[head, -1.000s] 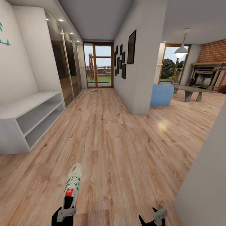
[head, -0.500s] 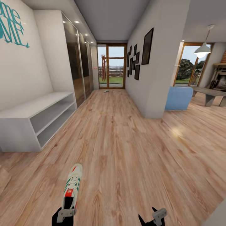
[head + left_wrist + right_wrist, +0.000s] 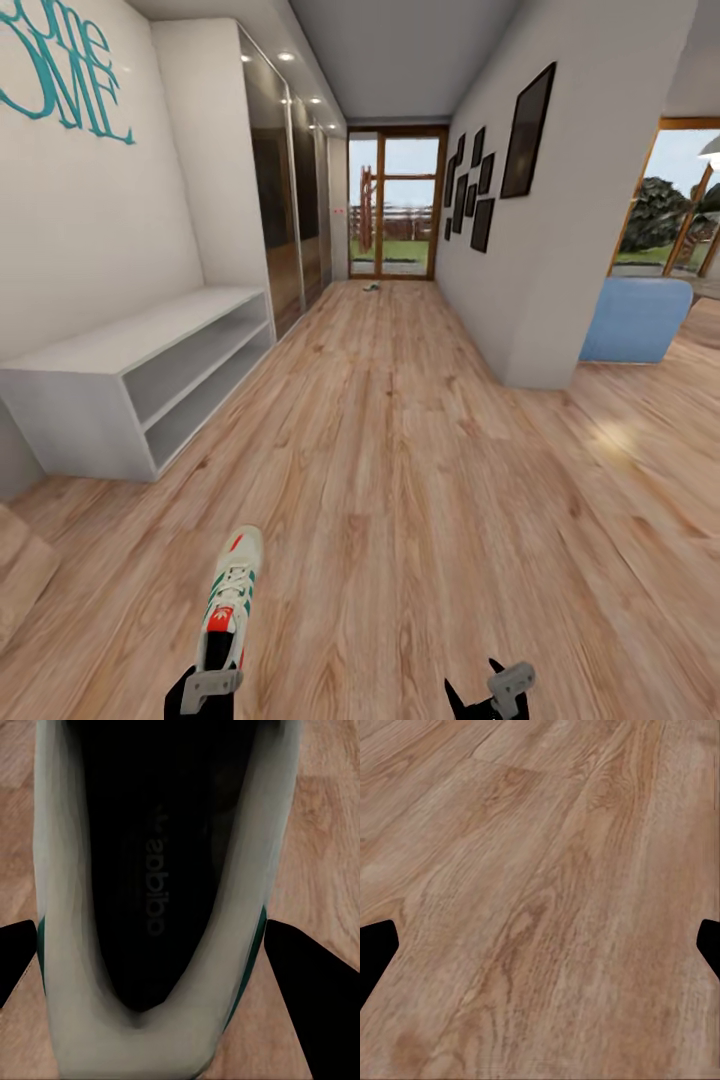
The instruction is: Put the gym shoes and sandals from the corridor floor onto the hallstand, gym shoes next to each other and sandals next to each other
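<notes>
Head view looks down a corridor of wood-grain plank floor (image 3: 400,480) toward a glazed door (image 3: 392,205) at the far end. Low in this view, the left gripper (image 3: 208,685) is clamped on the heel of 1 gym shoe (image 3: 229,598), a white lace-up sneaker with teal-green stripes and a red-orange tongue, held above the floor with its toe pointing toward the door. In the left wrist view the shoe (image 3: 154,907) sits between the 2 dark fingers (image 3: 315,997), and its black insole carries the word "adidas". The right gripper (image 3: 490,690) hangs beside it over bare planks, jaws spread wide with nothing between them; the right wrist view shows floor (image 3: 540,900) between the dark fingertips (image 3: 375,952).

Left of the shoe and farther along the wall stands a light-grey open shelf unit (image 3: 140,375) with 2 tiers. Above it, teal lettering on the wall (image 3: 65,65) is cut off by the frame; "ME" can be read. A small object (image 3: 371,287) lies on the floor by the door, too small to identify. Dark picture frames (image 3: 500,165) hang on the wall opposite the shelf unit, with a blue seat (image 3: 635,320) past that wall's corner.
</notes>
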You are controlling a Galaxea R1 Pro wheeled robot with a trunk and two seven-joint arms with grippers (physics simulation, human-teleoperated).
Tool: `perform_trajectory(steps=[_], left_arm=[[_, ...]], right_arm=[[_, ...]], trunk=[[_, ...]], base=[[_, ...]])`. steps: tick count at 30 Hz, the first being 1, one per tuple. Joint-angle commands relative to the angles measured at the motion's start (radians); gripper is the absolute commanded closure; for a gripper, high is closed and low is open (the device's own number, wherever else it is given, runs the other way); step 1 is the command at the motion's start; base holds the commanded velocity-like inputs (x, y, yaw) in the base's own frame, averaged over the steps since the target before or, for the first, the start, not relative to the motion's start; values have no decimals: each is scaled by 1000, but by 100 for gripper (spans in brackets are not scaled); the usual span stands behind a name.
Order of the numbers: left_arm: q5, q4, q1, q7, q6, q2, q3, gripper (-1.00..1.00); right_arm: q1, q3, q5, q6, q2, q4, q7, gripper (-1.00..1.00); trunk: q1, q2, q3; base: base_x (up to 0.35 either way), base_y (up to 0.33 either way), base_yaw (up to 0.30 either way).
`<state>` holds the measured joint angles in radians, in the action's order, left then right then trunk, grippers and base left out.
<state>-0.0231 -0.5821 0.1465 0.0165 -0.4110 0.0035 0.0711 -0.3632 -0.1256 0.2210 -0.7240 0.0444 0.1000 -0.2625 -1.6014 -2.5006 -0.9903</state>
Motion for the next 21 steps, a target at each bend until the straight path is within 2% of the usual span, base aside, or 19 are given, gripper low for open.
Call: perform_trajectory(steps=[1,7,21], left_arm=[[-2,1,1,3,-3,0,3,100],[-3,1,1,3,-3,0,3,100],[-3,2,1,3,-3,0,3,100]], right_arm=[[0,-8,8,-3,0,0,8,-100],[0,-8,8,-2,-1,1,81,-100],[0,-22,2,-3,7,2,118,-100]], trunk=[[0,0,-2],[0,0,-11],[0,0,-33]], base=[[336,0,174],[336,0,107],[338,-9,8]])
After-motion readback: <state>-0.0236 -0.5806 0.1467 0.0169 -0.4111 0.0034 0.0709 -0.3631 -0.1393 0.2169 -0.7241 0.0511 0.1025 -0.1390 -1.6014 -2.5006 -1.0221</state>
